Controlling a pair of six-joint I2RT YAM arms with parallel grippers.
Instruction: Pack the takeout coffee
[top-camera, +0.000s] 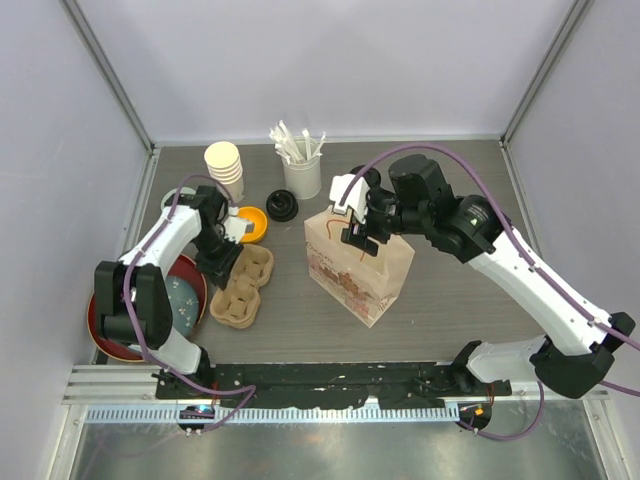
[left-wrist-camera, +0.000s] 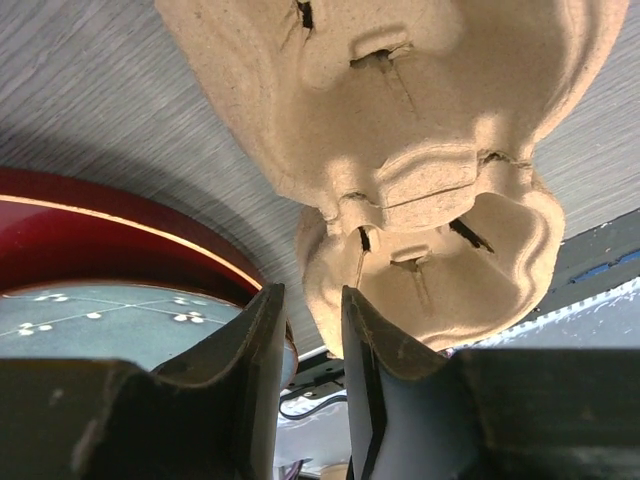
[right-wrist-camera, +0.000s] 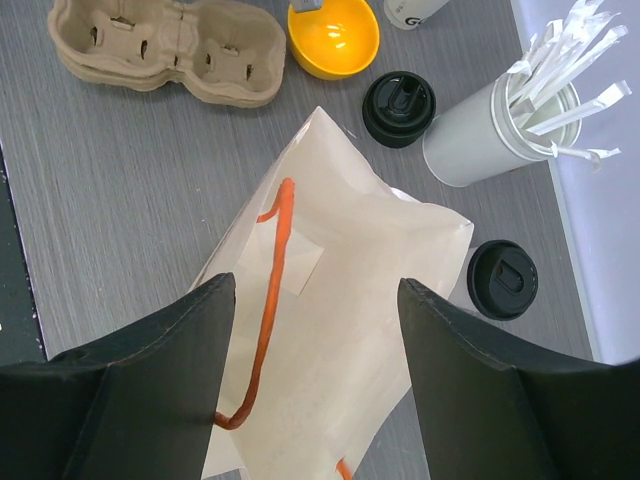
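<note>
I see no capped white cup of the takeout coffee. Two round black lids show from straight above beside the paper bag, and I cannot tell whether a cup stands under either. My right gripper hangs open over the bag's top, empty, its orange handle below. The pulp cup carrier lies empty left of the bag. My left gripper is at the carrier's left rim, its jaws a narrow gap apart with nothing held.
At the back stand a stack of lidless cream cups and a white cup of paper-wrapped stirrers. An orange bowl sits by the carrier. A red plate holding a teal plate lies at the left wall.
</note>
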